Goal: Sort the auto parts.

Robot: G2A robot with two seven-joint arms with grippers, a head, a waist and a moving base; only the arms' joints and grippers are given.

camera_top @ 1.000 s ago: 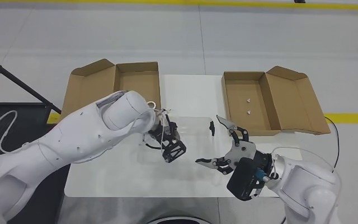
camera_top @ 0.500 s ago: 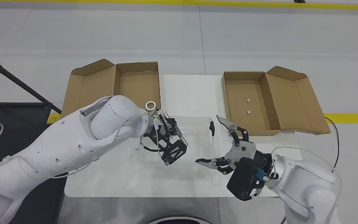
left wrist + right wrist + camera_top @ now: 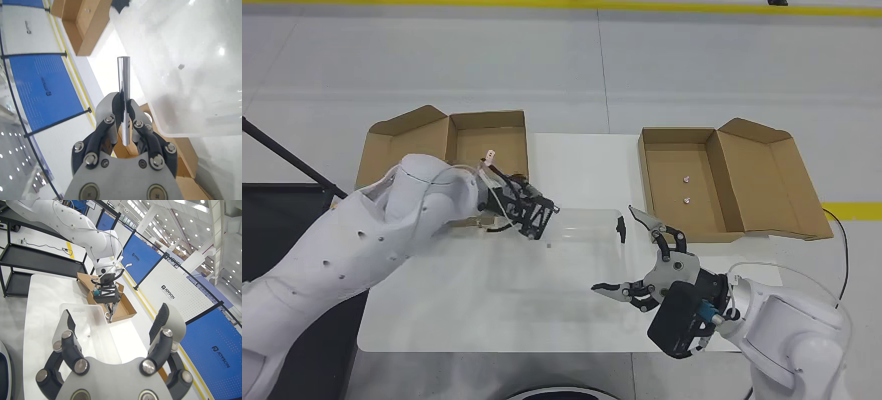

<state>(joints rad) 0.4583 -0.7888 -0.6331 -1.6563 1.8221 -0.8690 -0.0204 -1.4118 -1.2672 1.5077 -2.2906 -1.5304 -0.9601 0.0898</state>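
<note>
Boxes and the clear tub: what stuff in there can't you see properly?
Two tiny parts in the right box: too small in the top view to name.
Left box: the left arm covers part of its floor, top view.
Dark speck in the clear tub: too small, left wrist view.
Black piece at the tub's end: too small, top view.

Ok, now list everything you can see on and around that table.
table: one, white, under everything.
left box: one, brown, open, far left of the table.
right box: one, brown, open, far right.
small parts: two, pale, inside right box.
clear bin: one, transparent, table centre.
black part: one, black, at bin's right end.
dark piece: one, on bin floor.
metal rod: one, silver, in left gripper.
left gripper: shut on rod, near left box.
right gripper: open, over bin.
</note>
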